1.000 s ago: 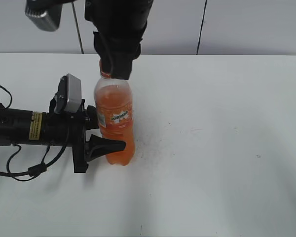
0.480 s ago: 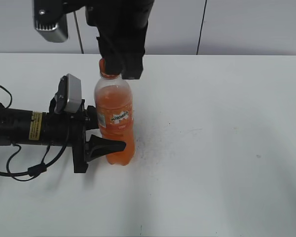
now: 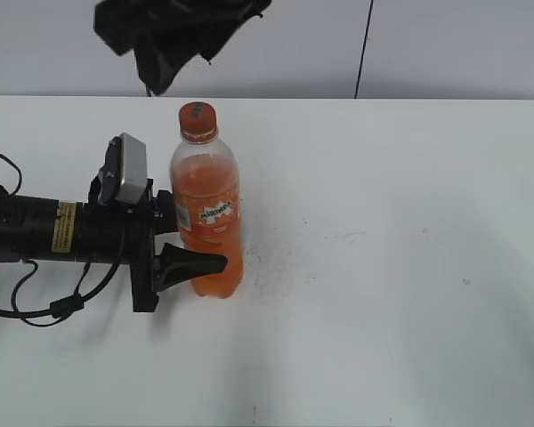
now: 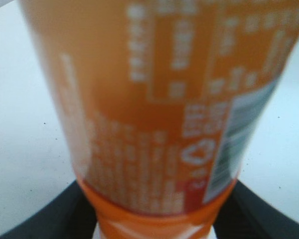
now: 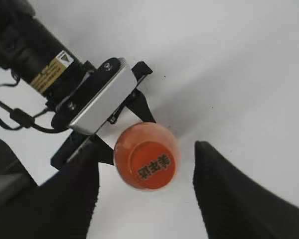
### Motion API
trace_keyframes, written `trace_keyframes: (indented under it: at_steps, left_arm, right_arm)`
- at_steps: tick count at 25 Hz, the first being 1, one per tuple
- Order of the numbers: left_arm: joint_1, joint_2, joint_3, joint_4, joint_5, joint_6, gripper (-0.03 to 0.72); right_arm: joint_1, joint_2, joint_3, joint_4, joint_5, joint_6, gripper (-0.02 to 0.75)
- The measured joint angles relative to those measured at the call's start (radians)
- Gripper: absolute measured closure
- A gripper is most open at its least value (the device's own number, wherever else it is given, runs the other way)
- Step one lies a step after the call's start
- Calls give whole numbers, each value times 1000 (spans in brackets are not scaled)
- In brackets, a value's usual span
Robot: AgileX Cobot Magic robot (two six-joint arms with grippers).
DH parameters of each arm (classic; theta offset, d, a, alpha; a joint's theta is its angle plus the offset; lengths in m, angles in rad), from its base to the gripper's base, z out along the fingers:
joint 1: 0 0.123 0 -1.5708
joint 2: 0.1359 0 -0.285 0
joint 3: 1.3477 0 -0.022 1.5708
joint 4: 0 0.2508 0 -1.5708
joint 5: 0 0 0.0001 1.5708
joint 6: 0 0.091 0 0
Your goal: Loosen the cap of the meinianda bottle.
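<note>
Currently, meinianda bottle (image 3: 208, 213) clamped by left gripper (image 3: 173, 258); right gripper (image 5: 147, 186) spread above cap (image 3: 197, 118); misaligned regrasp risked, tipping possible.

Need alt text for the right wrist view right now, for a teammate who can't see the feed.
Looking straight down, the orange cap of the meinianda bottle sits centred between the right gripper's two open black fingers, which do not touch it. The left gripper clamps the bottle from the upper left, its wrist camera and cable above the white table.

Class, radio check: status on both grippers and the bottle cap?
Left gripper clamped on meinianda bottle. Right gripper open, above cap. Cap on. Nothing blocking.
</note>
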Motion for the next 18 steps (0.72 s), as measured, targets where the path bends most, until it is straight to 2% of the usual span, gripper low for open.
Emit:
trace_keyframes:
  at_steps: [3,7,18]
  left_arm:
    - [0,0,0,0,0,0,286]
    - [0,0,0,0,0,0,286]
    - [0,0,0,0,-1,0,286]
  right_arm:
    - [0,0,0,-12,3,155,261]
    - [0,13,0,-23,3,240,255]
    - [0,50,52,-42,7,283,268]
